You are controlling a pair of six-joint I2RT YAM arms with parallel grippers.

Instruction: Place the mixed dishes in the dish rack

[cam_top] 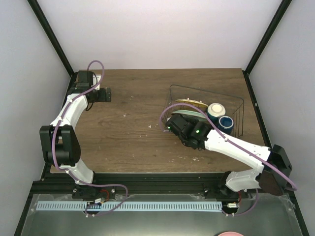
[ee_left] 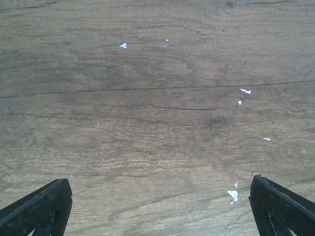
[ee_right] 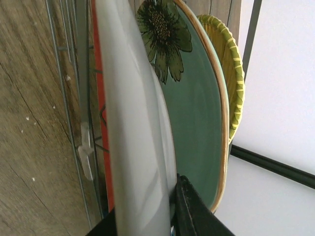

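**Inspector:** Position of the rack?

**Assistant:** The dish rack (cam_top: 206, 110) is at 3 o'clock on the worktop (cam_top: 128, 142). The red-rimmed plate (ee_right: 133, 123) stands on edge at the rack's front left, just beside the mint green plate (ee_right: 197, 108), faces parallel.

**Inspector:** Pincers?

**Assistant:** The right pincer (ee_right: 147, 219), on the nearer arm, is clenched on the red-rimmed plate's rim. The left pincer (ee_left: 157, 196) is released at 10 o'clock, well apart. In my judgement, the plate must seat upright before letting go.

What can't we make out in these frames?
Right pincer: hidden under its own wrist in the top view.
Red-rimmed plate: lower edge cut off by the right wrist frame, so seating in the dish rack is unclear.
Dark blue mug: handle too small, top view.
Pinkish object: cut by top view's bottom edge.
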